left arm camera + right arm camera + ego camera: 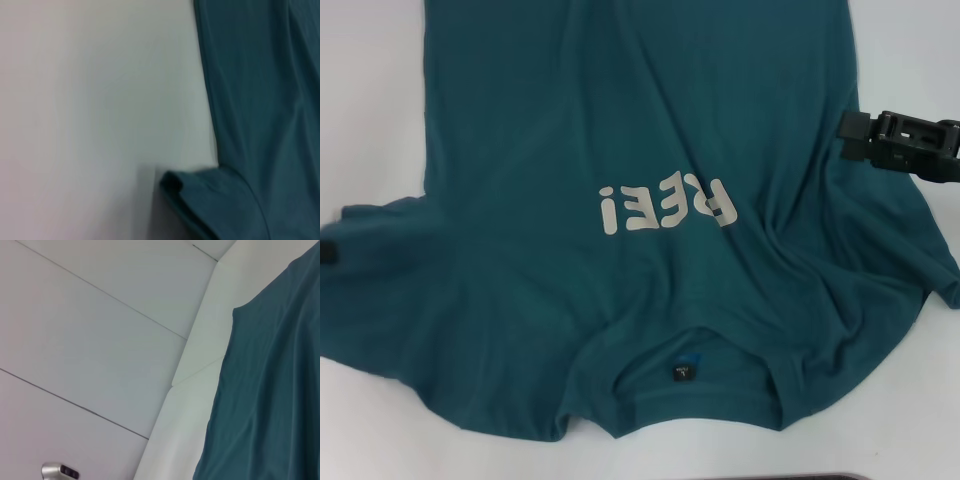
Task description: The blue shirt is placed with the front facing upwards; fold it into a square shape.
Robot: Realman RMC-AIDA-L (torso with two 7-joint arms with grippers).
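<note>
The blue shirt (650, 230) lies front-up across the white table (370, 90), collar toward the bottom of the frame. The right gripper (905, 140) hovers at the right edge; I cannot tell its opening. The left gripper (328, 253) barely shows at left.

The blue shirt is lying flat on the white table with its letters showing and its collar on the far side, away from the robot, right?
Not quite. In the head view the blue shirt lies spread on the white table with its pale letters showing, but its collar is on the near side, closest to the robot, not the far side.
</note>
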